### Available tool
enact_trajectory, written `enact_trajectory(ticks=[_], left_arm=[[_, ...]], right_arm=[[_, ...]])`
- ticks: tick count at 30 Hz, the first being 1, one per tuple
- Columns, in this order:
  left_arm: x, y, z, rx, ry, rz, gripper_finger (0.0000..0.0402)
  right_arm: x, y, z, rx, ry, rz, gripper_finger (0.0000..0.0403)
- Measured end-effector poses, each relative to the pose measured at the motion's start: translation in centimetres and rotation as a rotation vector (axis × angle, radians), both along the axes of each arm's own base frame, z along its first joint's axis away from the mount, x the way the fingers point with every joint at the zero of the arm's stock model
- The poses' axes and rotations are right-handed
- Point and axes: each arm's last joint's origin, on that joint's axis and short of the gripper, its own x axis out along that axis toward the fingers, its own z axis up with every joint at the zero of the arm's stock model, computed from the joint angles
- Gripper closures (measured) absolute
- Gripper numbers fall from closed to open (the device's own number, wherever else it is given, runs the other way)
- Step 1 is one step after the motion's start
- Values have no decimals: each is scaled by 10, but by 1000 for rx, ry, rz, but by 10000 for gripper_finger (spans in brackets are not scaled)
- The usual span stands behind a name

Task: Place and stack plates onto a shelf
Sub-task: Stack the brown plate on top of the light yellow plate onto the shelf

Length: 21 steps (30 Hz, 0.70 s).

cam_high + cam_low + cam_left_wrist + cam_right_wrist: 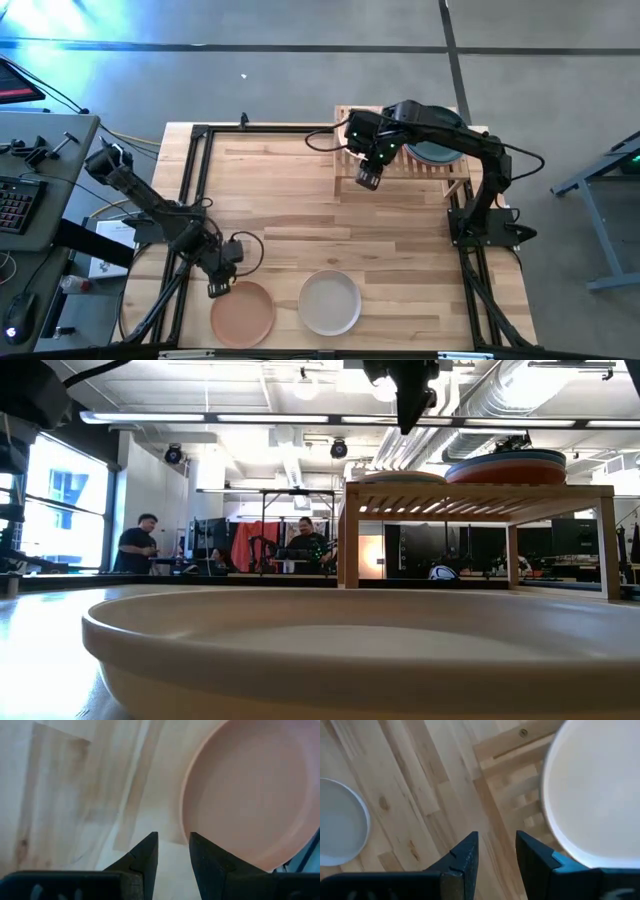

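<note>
Two plates lie flat on the table near its front edge: a peach-pink plate (pixel 243 312) (pixel 250 795) and a grey-white plate (pixel 330 302) (pixel 330 650) (pixel 337 822). My left gripper (pixel 218 288) (pixel 173 852) points down, open, just beside the peach-pink plate's left rim and above the bare table. The bamboo shelf (pixel 400 165) (pixel 475 495) stands at the far right. It carries a pale plate (pixel 400 477) (pixel 595 790) and a stack of plates (pixel 505 465) with a dark teal one (pixel 437 152) on top. My right gripper (pixel 368 178) (pixel 496 852) hangs open, high over the shelf's left edge.
Black frame rails (pixel 195 170) run along the table's left and far sides, and the right arm's base (pixel 480 225) stands at the right. Open tabletop (pixel 300 200) lies between the plates and the shelf. People stand in the room behind (pixel 140 545).
</note>
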Motion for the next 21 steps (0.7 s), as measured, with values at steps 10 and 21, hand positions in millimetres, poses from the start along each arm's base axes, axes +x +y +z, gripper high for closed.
enact_trajectory(ticks=[10, 21], left_arm=[[9, -20, -23, 28, 29, -39, 303], [16, -26, -44, 72, 81, -40, 303]], right_arm=[[8, 13, 1, -12, -51, 45, 295], [8, 15, 1, -5, -53, 26, 295]])
